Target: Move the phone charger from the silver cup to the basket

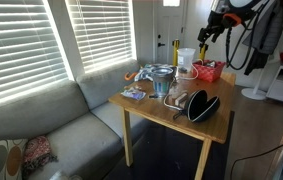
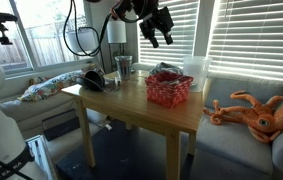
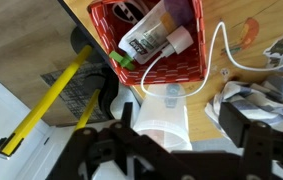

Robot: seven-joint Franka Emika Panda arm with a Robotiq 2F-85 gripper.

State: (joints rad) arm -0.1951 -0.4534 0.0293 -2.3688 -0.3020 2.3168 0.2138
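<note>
In the wrist view the phone charger [image 3: 219, 35], a thin white cable, loops from the front rim of the red basket [image 3: 106, 25] across the table toward the right. The basket holds a white tube with a green cap [image 3: 151, 38]. It also shows in both exterior views [image 1: 208, 71] [image 2: 169, 89]. The silver cup stands nearer the table's middle in both exterior views [image 1: 162, 80] [image 2: 124, 66]. My gripper [image 3: 176, 125] is open and empty. It hangs well above the basket end of the table in both exterior views [image 1: 209, 30] [image 2: 159, 28].
A taller translucent plastic cup [image 3: 166, 110] [image 1: 185, 62] stands right under my gripper, next to the basket. A black rounded bowl-like object [image 1: 203, 105] sits at a table corner. A yellow stick [image 3: 51, 90] leans beyond the table edge. A sofa [image 1: 51, 125] is beside the table.
</note>
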